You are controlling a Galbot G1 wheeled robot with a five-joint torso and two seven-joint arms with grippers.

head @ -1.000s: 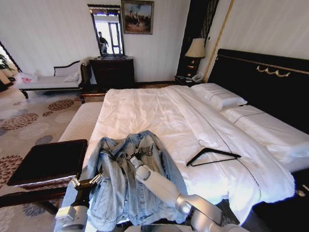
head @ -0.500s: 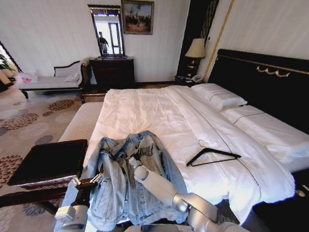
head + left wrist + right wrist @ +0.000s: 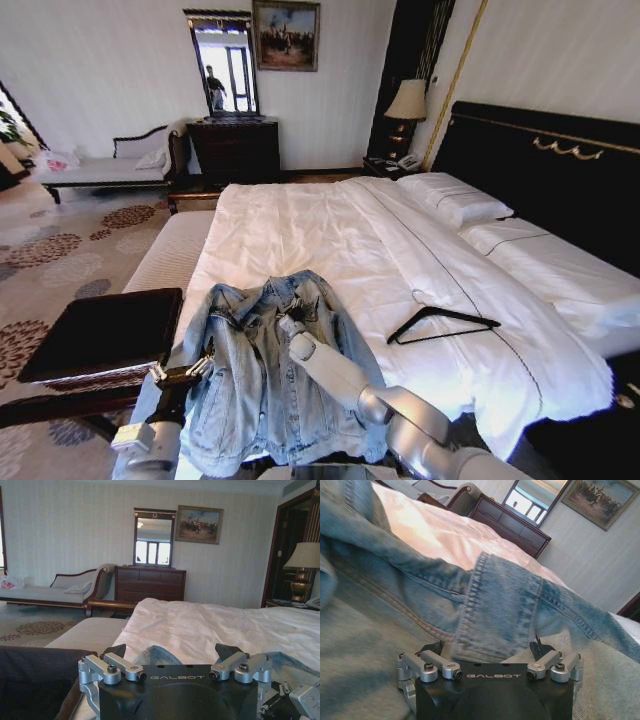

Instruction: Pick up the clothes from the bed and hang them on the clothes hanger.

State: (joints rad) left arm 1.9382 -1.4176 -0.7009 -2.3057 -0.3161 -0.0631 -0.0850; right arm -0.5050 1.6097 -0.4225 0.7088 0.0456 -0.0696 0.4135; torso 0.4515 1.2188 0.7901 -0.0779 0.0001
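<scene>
One jacket point(image 3: 265, 375). One hanger point(image 3: 441, 323). One bed point(image 3: 300, 225), two pillows point(image 3: 455, 197) at its head. One lamp point(image 3: 406, 101). One mirror point(image 3: 223, 65), one painting point(image 3: 285, 35). One dresser point(image 3: 233, 150), one chaise point(image 3: 100, 168). Two grippers: left point(image 3: 190, 368), right point(image 3: 287, 312).

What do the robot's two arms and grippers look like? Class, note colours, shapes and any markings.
The right arm is a smooth, rounded light-grey tube with silver joint sections. The left gripper and right gripper share one build: a black block body lettered GALBOT in pale letters, silver metal linkage bars with dark bolts, and black fingertips.
</scene>
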